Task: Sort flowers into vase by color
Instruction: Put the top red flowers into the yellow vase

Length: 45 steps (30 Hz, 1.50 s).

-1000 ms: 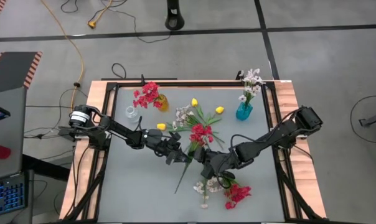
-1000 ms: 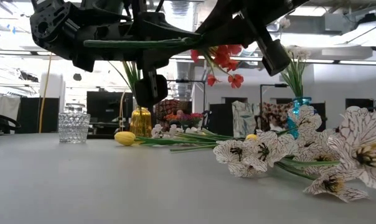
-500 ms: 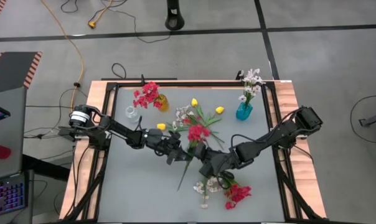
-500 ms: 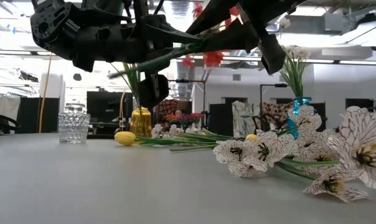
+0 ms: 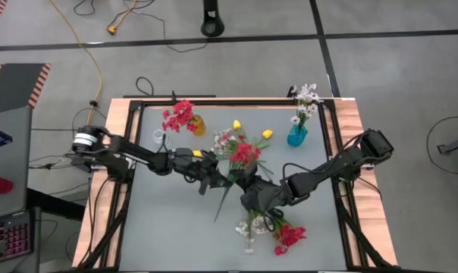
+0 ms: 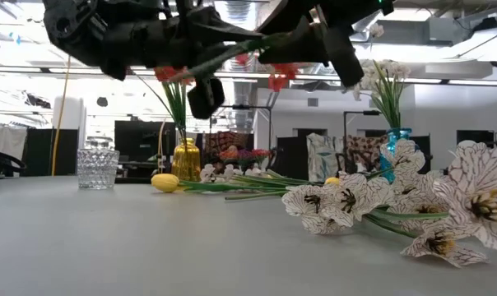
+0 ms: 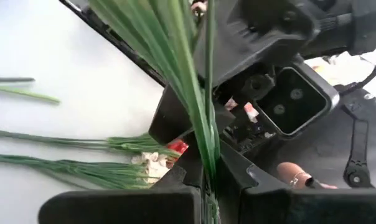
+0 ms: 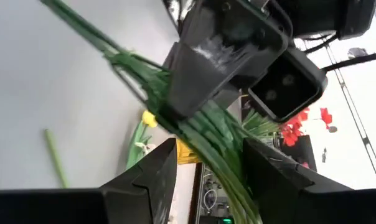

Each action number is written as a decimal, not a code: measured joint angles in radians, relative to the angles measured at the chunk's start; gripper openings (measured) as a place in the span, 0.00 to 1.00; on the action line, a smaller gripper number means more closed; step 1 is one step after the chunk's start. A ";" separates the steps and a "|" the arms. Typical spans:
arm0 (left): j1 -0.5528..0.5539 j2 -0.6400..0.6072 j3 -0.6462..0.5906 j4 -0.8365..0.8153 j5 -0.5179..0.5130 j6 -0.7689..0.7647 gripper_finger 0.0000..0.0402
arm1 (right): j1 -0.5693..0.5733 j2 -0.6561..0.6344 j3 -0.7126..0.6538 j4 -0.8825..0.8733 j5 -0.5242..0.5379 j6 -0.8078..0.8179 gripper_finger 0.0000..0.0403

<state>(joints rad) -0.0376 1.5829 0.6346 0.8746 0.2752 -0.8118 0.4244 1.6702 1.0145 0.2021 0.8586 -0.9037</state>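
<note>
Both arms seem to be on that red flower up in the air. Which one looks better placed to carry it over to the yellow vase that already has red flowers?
Probably the left gripper: it clamps the red spray's stem and lies nearer the yellow vase.

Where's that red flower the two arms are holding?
Mid-table in the high view, the red spray is off the table, its stem between the left gripper and right gripper.

The held flower spray [image 5: 235,165] runs between the left gripper [image 5: 211,179] and right gripper [image 5: 249,196], above the counter [image 5: 168,227]. Behind both jaws stand three vases [image 5: 196,124]; loose flowers [image 5: 267,231] lie before the right jaws.
</note>
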 joint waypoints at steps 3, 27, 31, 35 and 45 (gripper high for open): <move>0.008 -0.096 0.000 -0.133 -0.021 0.056 0.00 | 0.000 0.000 0.000 -0.002 0.000 0.033 0.51; 0.017 -0.396 0.171 -0.720 -0.119 0.252 0.00 | -0.066 0.005 -0.006 0.031 0.044 0.226 0.50; 0.017 -0.417 0.171 -0.791 -0.148 0.243 0.00 | -0.055 -0.016 -0.005 0.035 0.198 0.196 0.50; 0.017 -0.417 0.171 -0.851 -0.170 0.242 0.00 | -0.042 -0.058 -0.004 0.038 0.213 0.173 0.50; 0.017 -0.450 0.169 -0.894 -0.193 0.243 0.00 | 0.008 -0.186 -0.003 -0.027 0.333 0.170 0.50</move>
<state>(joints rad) -0.0204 1.1329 0.8040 -0.0191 0.0818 -0.5692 0.4320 1.4839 1.0111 0.1754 1.1911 -0.7338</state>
